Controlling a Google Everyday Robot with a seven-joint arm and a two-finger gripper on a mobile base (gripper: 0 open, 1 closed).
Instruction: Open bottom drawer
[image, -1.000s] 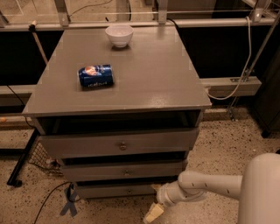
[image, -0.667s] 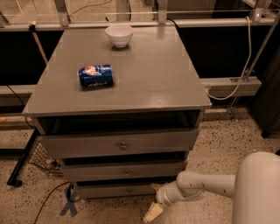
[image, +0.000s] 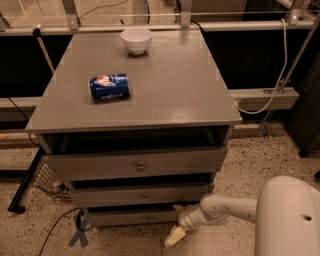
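Observation:
The grey cabinet (image: 150, 100) has three drawers, each with a small round knob. The bottom drawer (image: 125, 218) is the lowest and narrowest front, close to the floor, with its knob (image: 147, 218) at centre. Dark gaps show above all three fronts. My gripper (image: 173, 236) is low near the floor, at the bottom drawer's right front corner, to the right of the knob. Its cream tip points down and left. The white arm (image: 235, 207) reaches in from the lower right.
A blue soda can (image: 109, 86) lies on its side on the cabinet top, and a white bowl (image: 136, 39) stands at the back. A wire basket (image: 47, 180) and cables (image: 60, 225) lie on the speckled floor to the left. A rail (image: 260, 97) runs behind.
The arm's white body has come further into view from the right. The gripper has stayed almost in place by the bottom drawer's right corner. The drawers have not moved.

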